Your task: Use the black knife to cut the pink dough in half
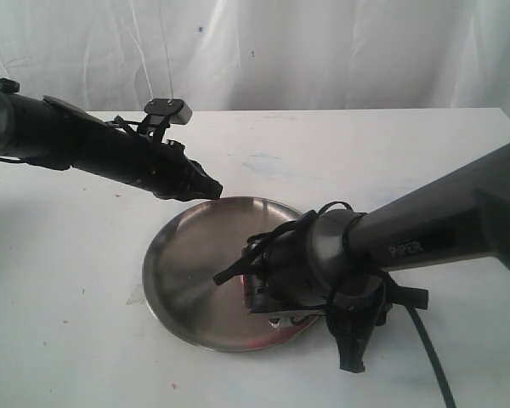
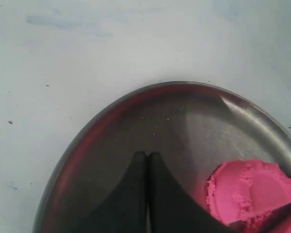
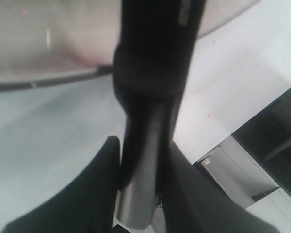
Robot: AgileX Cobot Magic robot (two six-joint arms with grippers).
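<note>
My right tool is clamped on the knife; in the right wrist view the black handle runs up between my fingers through the middle of the frame. In the exterior view that arm reaches in from the right, lower centre, its wrist low over the near part of the plate. The blade itself I can't make out there, hidden under the wrist.

My left tool is clenched on nothing, its tips pressed together, hovering over the plate at bottom centre of the left wrist view. Just to its right, lower right of that frame, sits the dough, a pink lump on the plate with a dark edge crossing its lower corner. That looks like the knife, though I can't be sure.

So I judge the cut is in hand, blade at the dough. Next I need a straight press down through the middle, plate steady on the table.
</note>
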